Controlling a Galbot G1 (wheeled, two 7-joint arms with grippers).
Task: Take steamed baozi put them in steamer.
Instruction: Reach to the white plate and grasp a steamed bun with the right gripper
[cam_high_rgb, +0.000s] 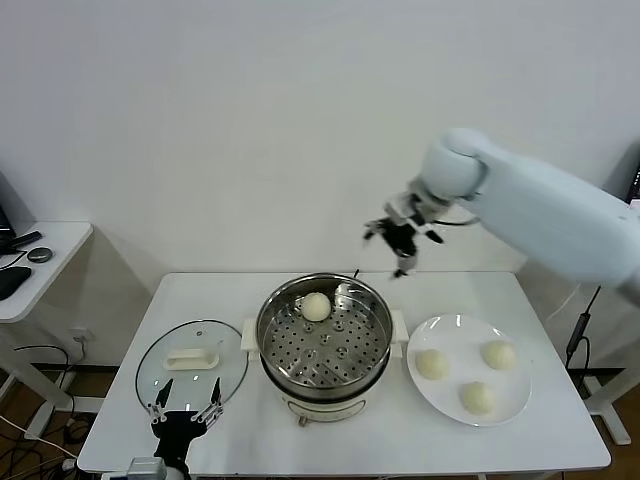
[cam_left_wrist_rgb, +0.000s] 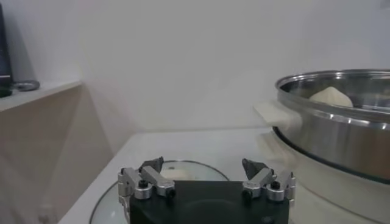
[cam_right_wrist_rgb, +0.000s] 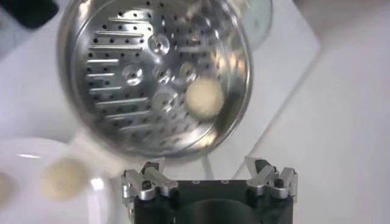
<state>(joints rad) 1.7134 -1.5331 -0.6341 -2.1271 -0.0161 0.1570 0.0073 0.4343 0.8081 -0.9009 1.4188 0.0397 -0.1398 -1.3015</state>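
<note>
Left pincer (cam_high_rgb: 186, 412) spread at near table edge (cam_high_rgb: 130, 462); right pincer (cam_high_rgb: 401, 240) empty above steamer (cam_high_rgb: 324, 338) far rim.

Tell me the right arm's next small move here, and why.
Probably swing the right gripper, open and empty above the steamer, over to the white plate and lower onto a bun. One baozi already sits on the perforated tray; three remain on the plate.

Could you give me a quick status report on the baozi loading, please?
Right end effector open, empty, above steamer. Left end effector open, parked over glass lid. One baozi in steamer, three on plate. Nothing obstructing.
</note>
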